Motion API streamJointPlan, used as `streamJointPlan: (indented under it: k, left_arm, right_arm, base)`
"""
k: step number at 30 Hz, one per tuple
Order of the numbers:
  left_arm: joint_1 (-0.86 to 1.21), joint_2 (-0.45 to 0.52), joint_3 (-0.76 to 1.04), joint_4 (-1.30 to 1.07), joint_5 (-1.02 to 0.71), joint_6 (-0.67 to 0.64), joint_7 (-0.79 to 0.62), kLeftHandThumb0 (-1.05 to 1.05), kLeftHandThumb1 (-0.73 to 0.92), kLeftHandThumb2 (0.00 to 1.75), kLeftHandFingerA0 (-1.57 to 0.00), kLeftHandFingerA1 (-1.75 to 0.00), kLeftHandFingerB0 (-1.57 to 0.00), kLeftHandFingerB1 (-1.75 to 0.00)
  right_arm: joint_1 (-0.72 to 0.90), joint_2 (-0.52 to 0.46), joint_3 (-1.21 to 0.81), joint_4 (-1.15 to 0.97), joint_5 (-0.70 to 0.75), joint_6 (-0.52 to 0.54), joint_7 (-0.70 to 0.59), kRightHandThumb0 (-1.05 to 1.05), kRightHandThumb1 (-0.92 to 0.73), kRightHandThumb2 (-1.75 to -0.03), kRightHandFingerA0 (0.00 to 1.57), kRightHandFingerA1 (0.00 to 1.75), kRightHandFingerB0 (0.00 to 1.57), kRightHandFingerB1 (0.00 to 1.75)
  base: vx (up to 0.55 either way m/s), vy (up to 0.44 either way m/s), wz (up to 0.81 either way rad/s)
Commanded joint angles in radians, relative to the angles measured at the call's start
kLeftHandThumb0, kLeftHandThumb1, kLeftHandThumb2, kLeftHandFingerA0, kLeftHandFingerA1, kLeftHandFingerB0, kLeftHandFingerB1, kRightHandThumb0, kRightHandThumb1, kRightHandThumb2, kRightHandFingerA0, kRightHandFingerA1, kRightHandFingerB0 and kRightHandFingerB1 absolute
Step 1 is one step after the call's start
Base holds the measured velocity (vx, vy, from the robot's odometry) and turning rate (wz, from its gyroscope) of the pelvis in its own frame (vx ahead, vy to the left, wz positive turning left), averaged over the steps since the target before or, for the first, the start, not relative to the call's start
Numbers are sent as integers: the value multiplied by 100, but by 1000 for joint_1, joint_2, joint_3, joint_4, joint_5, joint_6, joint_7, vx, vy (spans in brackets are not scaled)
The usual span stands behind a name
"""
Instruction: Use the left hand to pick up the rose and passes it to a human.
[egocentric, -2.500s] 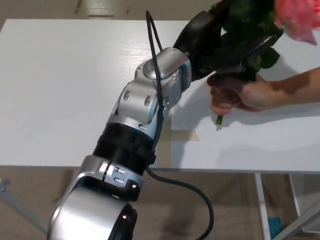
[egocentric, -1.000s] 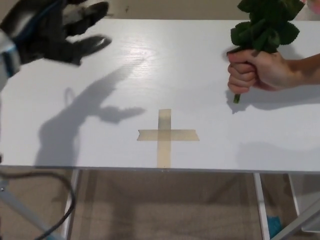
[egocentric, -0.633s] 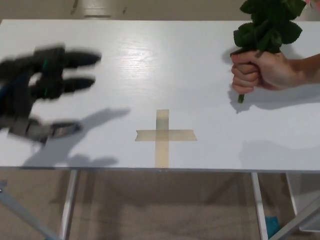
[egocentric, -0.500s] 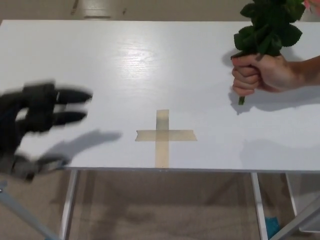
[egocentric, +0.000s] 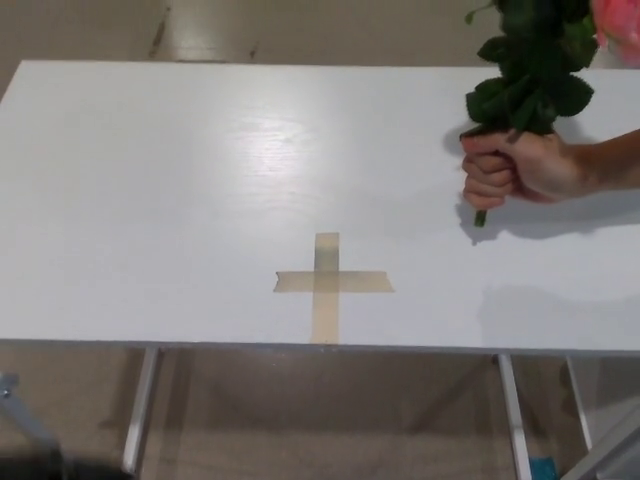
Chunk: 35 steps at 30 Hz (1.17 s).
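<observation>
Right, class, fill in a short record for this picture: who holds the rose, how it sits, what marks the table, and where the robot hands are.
rose holder: a person's hand, fist closed round the stem
rose: upright, leaves above the fist, pink bloom at the picture's top right corner, stem end poking out below
table: white, bare apart from the mark
table mark: tape cross near the front edge
left robot hand: not in view
right robot hand: not in view
</observation>
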Motion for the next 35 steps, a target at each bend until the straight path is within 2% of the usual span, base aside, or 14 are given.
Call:
streamJointPlan:
  k: [1,2,3,6,7,8,12,13,14,15,19,35]
  left_arm:
    - [-154,-68,-183,375,424,-221,416,-49,47,55,-52,-38,-50,-36]
    - [-156,-67,-185,380,424,-225,418,-49,47,55,-52,-38,-50,-36]
    - [-340,-78,-287,662,542,-197,614,-57,51,57,-39,-35,-43,-34]
    - [-373,-74,-311,723,550,-211,650,-57,51,57,-39,-35,-43,-34]
    - [-503,-85,-318,932,526,-134,720,-62,57,58,-34,-34,-38,-33]
    - [-557,-92,-287,1075,467,-152,714,-70,55,91,-23,-44,-31,-46]
    - [-588,-91,-283,1166,436,-185,716,-70,55,91,-23,-44,-31,-46]
    - [-584,-85,-269,1224,418,-200,714,-72,79,65,-31,-33,-34,-32]
    - [-580,-77,-249,1313,391,-224,712,-72,79,65,-31,-33,-34,-32]
    - [-587,-54,-294,1316,432,-213,705,-74,85,66,-32,-33,-31,-31]
    - [-629,-32,-316,1341,435,-224,696,-75,86,67,-33,-33,-28,-30]
    - [-752,-7,-384,1476,438,-303,717,-75,84,66,-36,-34,-28,-30]
  right_arm:
    - [27,0,3,8,-6,8,-3,-60,-83,-65,60,56,43,35]
    - [27,0,3,8,-6,8,-3,-60,-83,-65,60,56,43,35]
    - [31,-4,1,6,-4,9,-9,-60,-83,-65,60,56,43,35]
    - [31,-4,1,6,-4,10,-9,-60,-83,-65,60,56,43,35]
    - [26,2,7,5,-9,9,-12,-60,-83,-65,60,57,43,35]
    - [27,5,8,5,-10,9,-12,-60,-83,-65,61,57,44,35]
    - [29,6,9,5,-11,8,-11,-60,-83,-65,61,57,44,35]
    - [26,7,11,4,-12,5,-10,-60,-83,-65,61,57,44,35]
    - [21,8,13,3,-14,1,-7,-60,-83,-65,61,57,44,35]
    - [16,1,11,2,-12,-1,-4,-60,-83,-65,61,57,44,35]
    - [-9,-9,3,0,-5,0,3,-60,-82,-65,61,57,44,35]
    - [-52,-1,-5,0,2,5,16,-60,-82,-65,60,56,44,35]
  base:
    - [0,0,0]
    - [0,0,0]
    - [0,0,0]
    - [0,0,0]
    - [0,0,0]
    - [0,0,0]
    - [0,0,0]
    - [0,0,0]
    - [0,0,0]
    - [0,0,0]
    - [0,0,0]
    - [0,0,0]
